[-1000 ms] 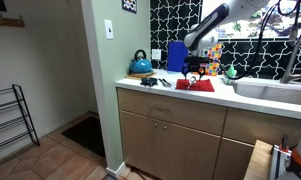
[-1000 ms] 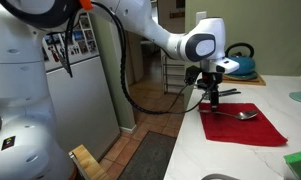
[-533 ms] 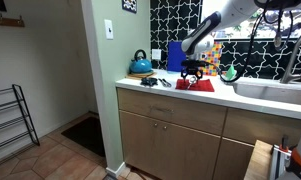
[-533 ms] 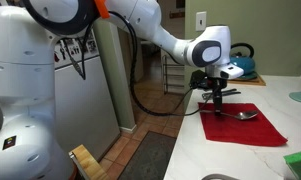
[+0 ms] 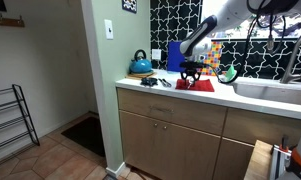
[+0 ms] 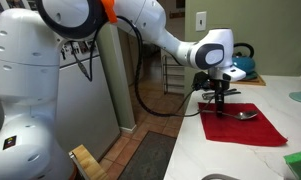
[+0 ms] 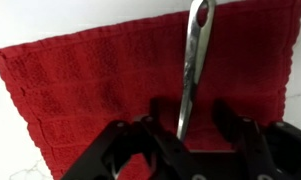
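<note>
A metal spoon [image 7: 195, 62] lies on a red cloth [image 7: 90, 90] on the white counter. In the wrist view my gripper [image 7: 187, 125] is open just above the cloth, with the spoon's handle end between its two dark fingers, not gripped. In both exterior views the gripper [image 6: 219, 99] [image 5: 192, 76] hangs over the red cloth [image 6: 245, 128] [image 5: 196, 86], and the spoon [image 6: 241, 114] lies beside it.
A blue kettle [image 5: 141, 65] and a blue board [image 5: 176, 56] stand at the back of the counter [image 5: 160, 90]. A sink [image 5: 275, 91] with a tap is further along. A green object [image 6: 300, 160] lies near the counter's back. A fridge [image 6: 85, 80] stands beyond the counter end.
The gripper has shifted slightly along the counter toward the spoon and come a little lower over the cloth. The spoon and cloth have not moved.
</note>
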Controlling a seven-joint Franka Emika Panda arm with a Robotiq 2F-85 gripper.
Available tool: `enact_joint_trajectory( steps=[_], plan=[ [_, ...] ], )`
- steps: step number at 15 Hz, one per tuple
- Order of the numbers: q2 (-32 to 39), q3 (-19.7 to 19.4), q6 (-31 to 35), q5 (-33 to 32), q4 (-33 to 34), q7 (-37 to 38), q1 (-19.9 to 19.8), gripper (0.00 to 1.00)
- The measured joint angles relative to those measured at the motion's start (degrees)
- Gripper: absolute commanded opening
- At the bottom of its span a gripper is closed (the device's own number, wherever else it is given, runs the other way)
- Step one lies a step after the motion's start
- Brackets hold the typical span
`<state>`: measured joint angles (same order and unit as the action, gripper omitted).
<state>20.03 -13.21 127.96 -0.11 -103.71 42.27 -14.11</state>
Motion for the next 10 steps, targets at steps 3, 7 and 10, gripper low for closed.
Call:
enact_joint_trajectory(
  steps=[3, 7, 10],
  plan=[
    [0.5, 0.0, 0.0, 1.3, 0.4, 0.0, 0.1, 0.24],
    [0.9, 0.0, 0.0, 1.7, 0.6, 0.0, 0.3, 0.0],
    [1.0, -0.1, 0.0, 1.7, 0.8, 0.0, 0.4, 0.03]
  ],
)
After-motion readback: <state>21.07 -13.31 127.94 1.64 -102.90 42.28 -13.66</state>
